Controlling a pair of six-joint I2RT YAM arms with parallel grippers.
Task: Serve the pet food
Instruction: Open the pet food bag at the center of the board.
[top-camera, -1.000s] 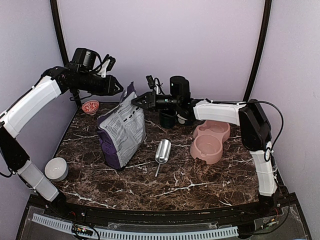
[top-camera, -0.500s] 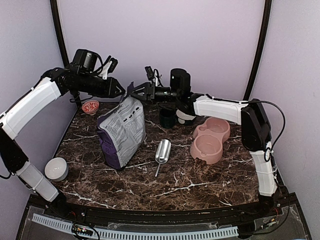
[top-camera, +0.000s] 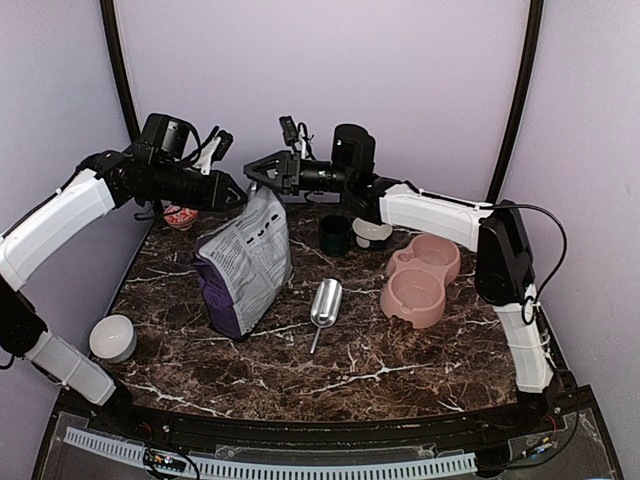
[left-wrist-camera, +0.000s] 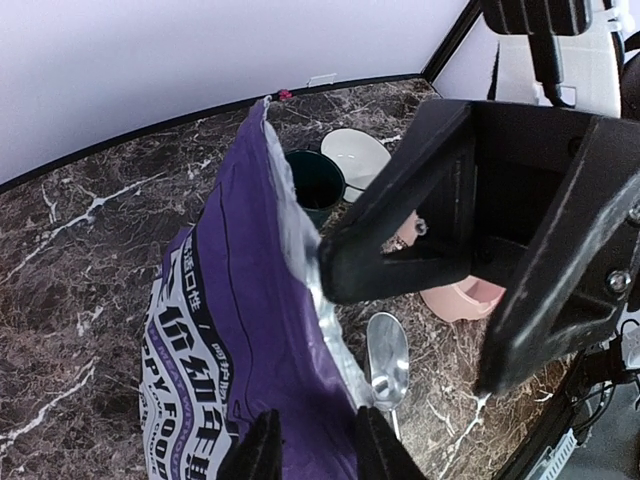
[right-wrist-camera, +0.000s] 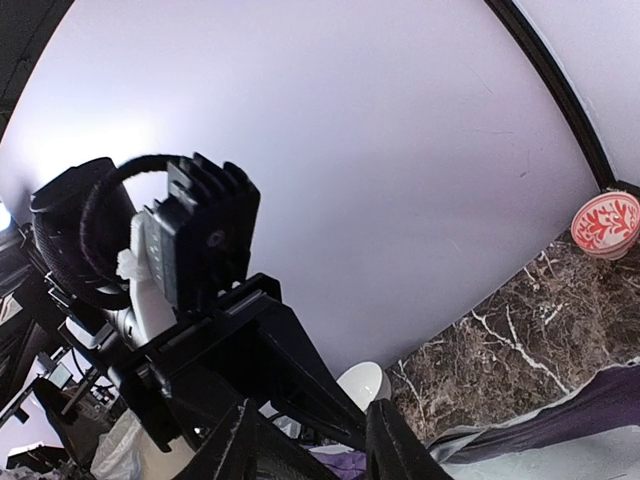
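The purple-and-grey printed bag (top-camera: 245, 262) stands upright on the marble counter (top-camera: 400, 350), left of centre, its top edge raised. The left claw (left-wrist-camera: 318, 448) is part open at the bag's purple wall near the top. The right claw (top-camera: 250, 172) hangs just above the bag's mouth with its fingers spread, one tip at the silver inner rim. The pet food shows in no view, and the bag's inside is hidden. A metal scoop (top-camera: 326, 300) lies between the bag and the pink double bowl (top-camera: 412, 314).
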